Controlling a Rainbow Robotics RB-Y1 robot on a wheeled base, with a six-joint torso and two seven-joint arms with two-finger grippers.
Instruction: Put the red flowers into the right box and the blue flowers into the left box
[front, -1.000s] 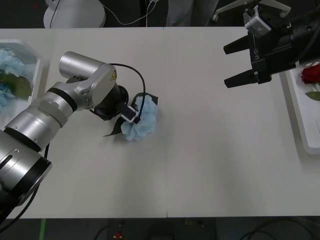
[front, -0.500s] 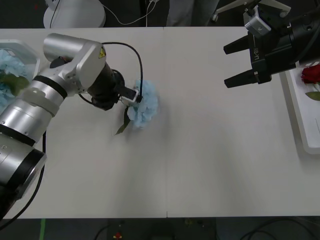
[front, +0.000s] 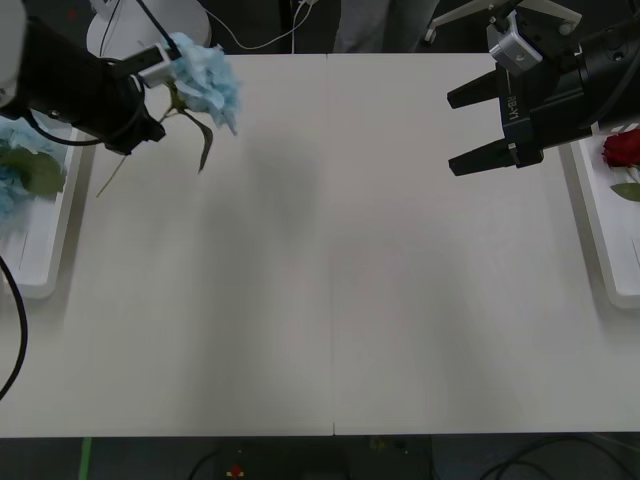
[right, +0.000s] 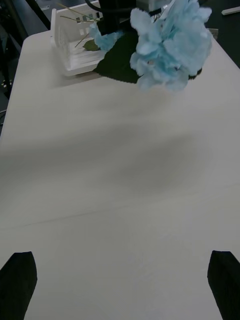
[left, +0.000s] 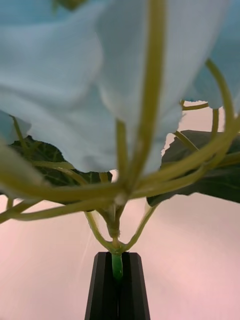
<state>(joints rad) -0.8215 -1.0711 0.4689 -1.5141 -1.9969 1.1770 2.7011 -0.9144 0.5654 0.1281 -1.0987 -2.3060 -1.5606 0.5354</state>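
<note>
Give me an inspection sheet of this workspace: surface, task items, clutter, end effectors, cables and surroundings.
Surface: white table, bare across the middle.
Task items: blue flower held in the air above the table's far left; more blue flowers in the left box; a red flower in the right box.
Clutter: nothing seen.
End effectors: left end effector shut on the blue flower's stem; right end effector open, holding nothing, above the table's far right.
Cables: a white cable on the floor beyond the table.
Surroundings: dark floor, a white base behind the table.
</note>
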